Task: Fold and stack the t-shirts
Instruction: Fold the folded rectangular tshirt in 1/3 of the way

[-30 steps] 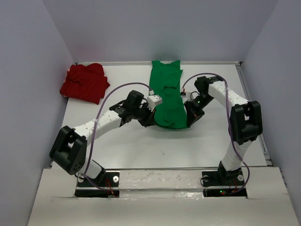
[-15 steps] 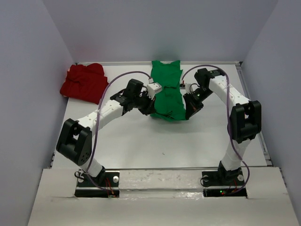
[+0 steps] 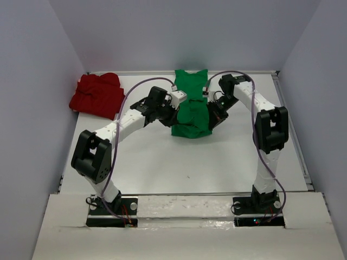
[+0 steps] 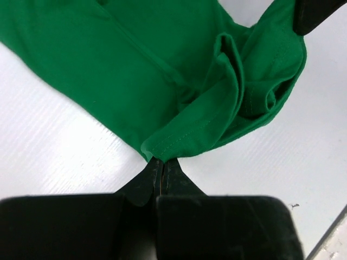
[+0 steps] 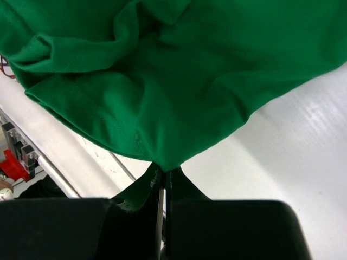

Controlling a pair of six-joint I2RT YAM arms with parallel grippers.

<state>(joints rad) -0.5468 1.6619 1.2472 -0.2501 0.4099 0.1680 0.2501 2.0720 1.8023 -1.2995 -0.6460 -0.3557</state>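
Note:
The bright green t-shirt [image 3: 191, 103] lies at the back middle of the table, its near part lifted and doubled back over the rest. My left gripper [image 3: 174, 115] is shut on its near left hem corner, seen in the left wrist view [image 4: 162, 162] with the green t-shirt [image 4: 162, 70] bunched beyond. My right gripper [image 3: 210, 112] is shut on the near right corner, seen in the right wrist view [image 5: 164, 172] under the green t-shirt [image 5: 179, 81]. The deep red t-shirt [image 3: 98, 95] lies crumpled at the back left, away from both grippers.
The white table [image 3: 184, 162] is walled by grey panels at left, right and back. The arm bases stand on a rail [image 3: 184, 206] at the near edge. Purple cables loop over both arms.
Both grippers have moved toward the back of the table with the green t-shirt's near edge, folding it over the far part. The shirt now looks shorter. The red t-shirt has not moved.

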